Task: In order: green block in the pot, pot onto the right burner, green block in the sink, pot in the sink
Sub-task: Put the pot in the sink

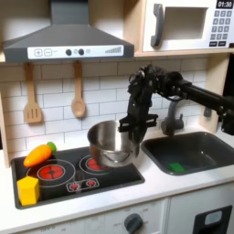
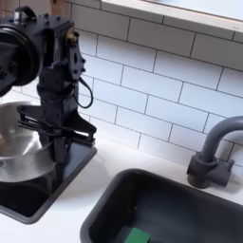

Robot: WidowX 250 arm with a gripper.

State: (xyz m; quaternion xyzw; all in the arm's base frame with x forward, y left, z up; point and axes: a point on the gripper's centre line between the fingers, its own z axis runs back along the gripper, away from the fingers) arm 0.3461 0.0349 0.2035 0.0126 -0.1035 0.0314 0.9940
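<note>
First exterior view: the round shiny steel pot [image 1: 111,142] is off the black glossy cooktop [image 1: 64,183], tipped, its open mouth facing up and toward the first exterior view's left, its base over the right burner [image 1: 94,164], the red ring of concentric circles. The black pincer [image 1: 133,129] comes down on the pot's rim at the first exterior view's right and looks clamped on it, though the fingertips are too small to read for sure. The small bright green block [image 1: 176,167] lies on the floor of the dark grey rectangular sink [image 1: 218,146], near the basin's front; too small to tell which way it points. Dark curved faucet [image 1: 173,117] stands behind the sink. An orange carrot w/ green top [image 1: 39,154] lies slantwise at the cooktop's back left corner in the first exterior view, green end up-right. A yellow block [image 1: 28,190] sits in front of it. Two wooden utensils hang on the tile wall.

Second exterior view: closer. The arm's black wrist [image 2: 52,71] hangs over the pot [image 2: 24,152], w/ cables showing. The pot's inner wall & tilt are plain here. Pincer tips are in sight below the wrist. The green block [image 2: 138,235] shows as a sliver at the bottom edge, in the sink [image 2: 180,199]. The faucet [image 2: 216,152] base sits on the white worktop [image 2: 114,166].
</note>
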